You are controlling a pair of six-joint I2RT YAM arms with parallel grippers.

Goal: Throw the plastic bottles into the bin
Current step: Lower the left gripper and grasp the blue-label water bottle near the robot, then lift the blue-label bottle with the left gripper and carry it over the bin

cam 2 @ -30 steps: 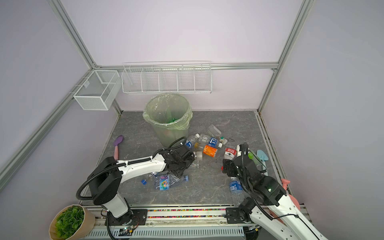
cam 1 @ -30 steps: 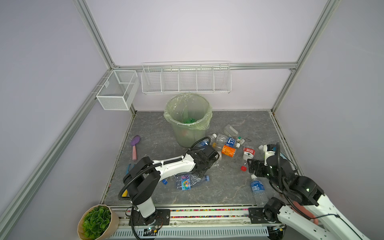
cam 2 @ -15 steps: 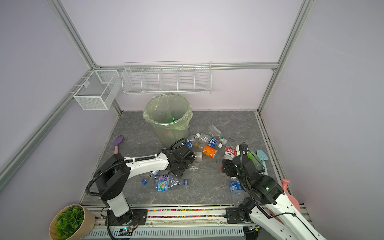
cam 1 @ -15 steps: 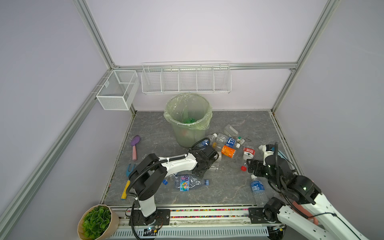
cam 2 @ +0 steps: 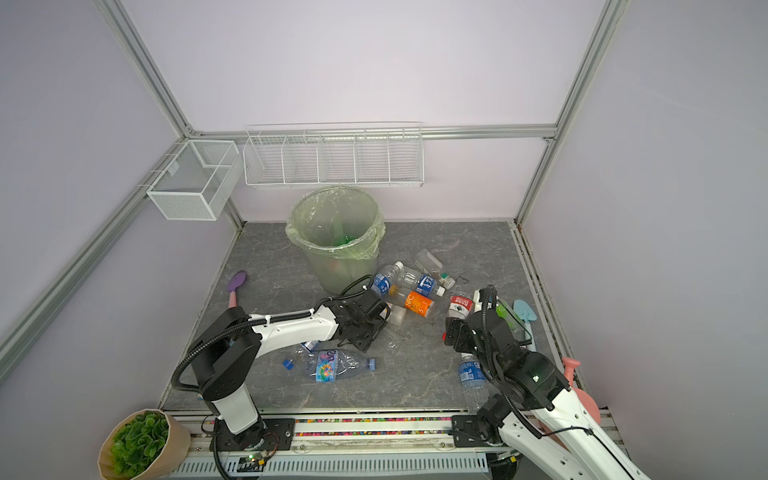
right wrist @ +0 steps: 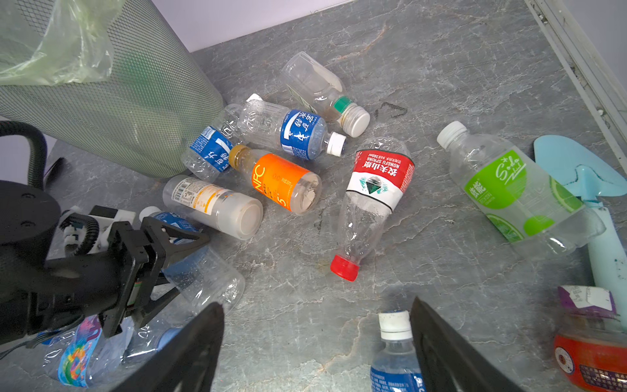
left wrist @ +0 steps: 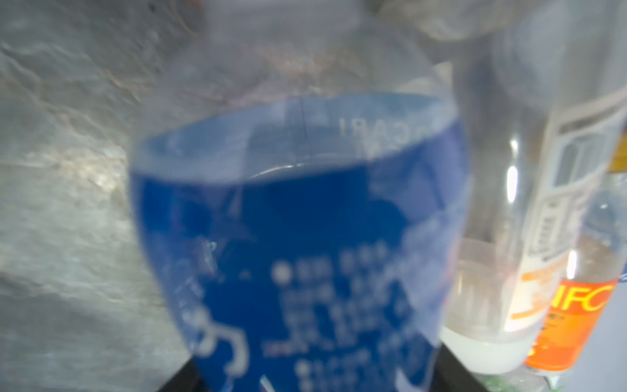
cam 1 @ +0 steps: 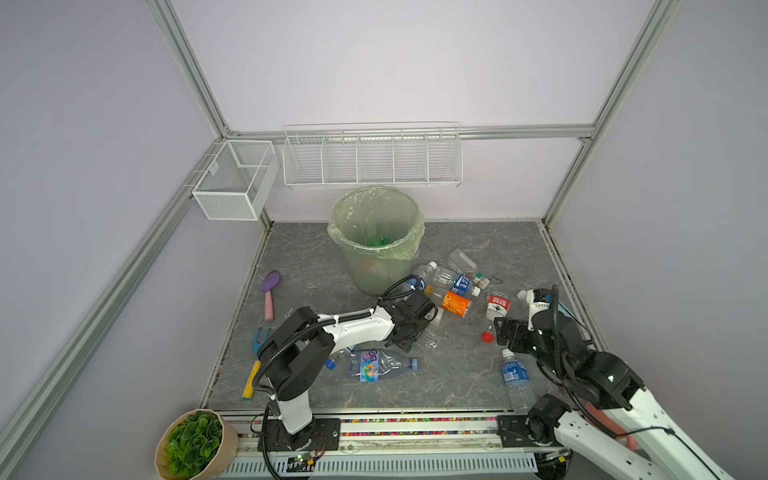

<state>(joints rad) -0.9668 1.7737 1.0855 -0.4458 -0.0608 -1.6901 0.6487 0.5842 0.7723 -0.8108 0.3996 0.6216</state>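
Note:
My left gripper (cam 1: pixel 409 332) lies low on the grey floor in front of the bin (cam 1: pixel 376 245). Its jaws are closing on a clear blue-labelled bottle (left wrist: pixel 298 237), which also shows between its fingers in the right wrist view (right wrist: pixel 203 275). More plastic bottles lie beside it: an orange-labelled one (cam 1: pixel 453 302), a red-labelled one (right wrist: pixel 376 183), a green-labelled one (right wrist: pixel 509 190) and a multicoloured one (cam 1: pixel 374 365). My right gripper (right wrist: pixel 315 303) hangs open over bare floor, with a white-capped blue-labelled bottle (right wrist: pixel 395 356) just inside one finger.
Two white wire baskets (cam 1: pixel 372 158) (cam 1: pixel 235 178) hang on the walls above the bin. A purple scoop (cam 1: pixel 270 286), a yellow-handled tool (cam 1: pixel 253 374), a light-blue scoop (right wrist: pixel 576 169), a red jar (right wrist: pixel 590 346) and a potted plant (cam 1: pixel 193 442) lie round the edges.
My left gripper has dropped toward the front and its jaws are closing from wide open onto the blue-labelled bottle. The right arm has barely moved.

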